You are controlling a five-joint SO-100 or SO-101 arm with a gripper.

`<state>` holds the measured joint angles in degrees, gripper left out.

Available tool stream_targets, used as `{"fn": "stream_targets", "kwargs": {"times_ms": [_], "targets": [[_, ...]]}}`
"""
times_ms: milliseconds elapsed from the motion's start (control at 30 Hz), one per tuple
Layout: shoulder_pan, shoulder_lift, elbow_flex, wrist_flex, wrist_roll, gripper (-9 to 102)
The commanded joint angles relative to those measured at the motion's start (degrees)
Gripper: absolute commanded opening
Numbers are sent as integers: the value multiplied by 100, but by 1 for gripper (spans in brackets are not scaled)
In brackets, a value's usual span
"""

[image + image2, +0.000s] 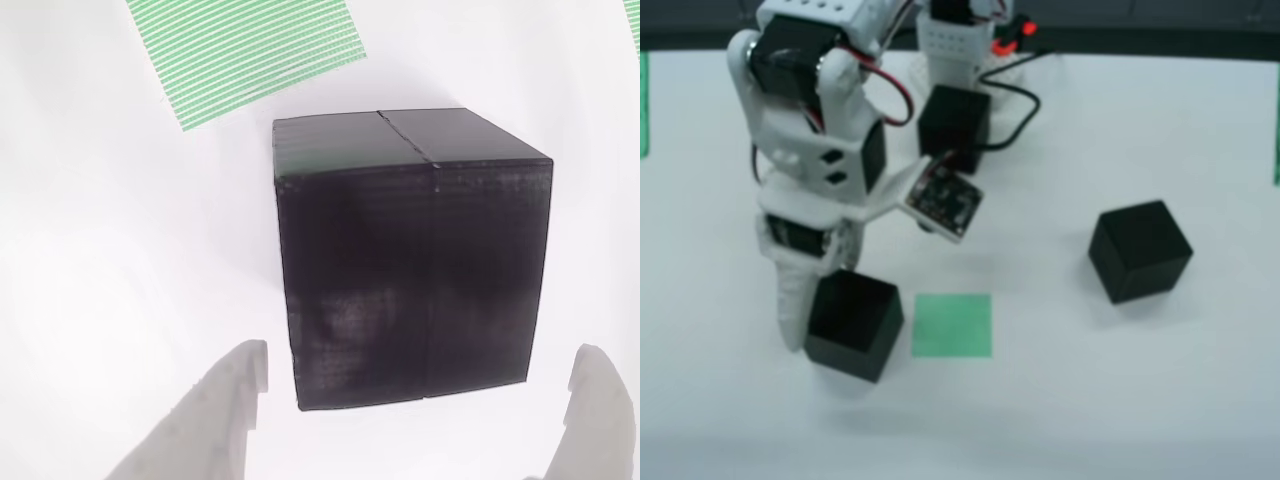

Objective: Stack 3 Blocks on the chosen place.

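Note:
A black block (410, 270) stands in the middle of the wrist view on the white surface, its lower corners reaching between my two white fingers. My gripper (420, 390) is open and straddles it, with a narrow gap on each side. From above, that same block (853, 325) lies just left of the chosen place (952, 325), a green square, and my gripper (830, 300) comes down on it from behind. In the wrist view the chosen place (250, 55) shows striped at the upper left. A second block (1139, 250) rests to the right, and a third block (954, 128) sits by the arm's base.
The arm's white base (960, 45) and black cables (1015, 100) stand at the back centre. Thin green bands mark the left edge (643, 100) and right edge (1276, 130). White table stretches along the front and between the green square and the right block.

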<state>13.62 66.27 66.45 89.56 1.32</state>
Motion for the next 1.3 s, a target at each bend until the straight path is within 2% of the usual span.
{"fn": "stream_targets", "kwargs": {"times_ms": [0, 500, 700, 800, 1267], "targets": [[-158, -26, -281, 53, -88, 37], [-281, -457, -562, 53, -105, 37], [-360, -519, -492, 53, -105, 29], [-378, -483, -378, 53, -132, 28], [-650, 729, 879, 53, -149, 27]]}}
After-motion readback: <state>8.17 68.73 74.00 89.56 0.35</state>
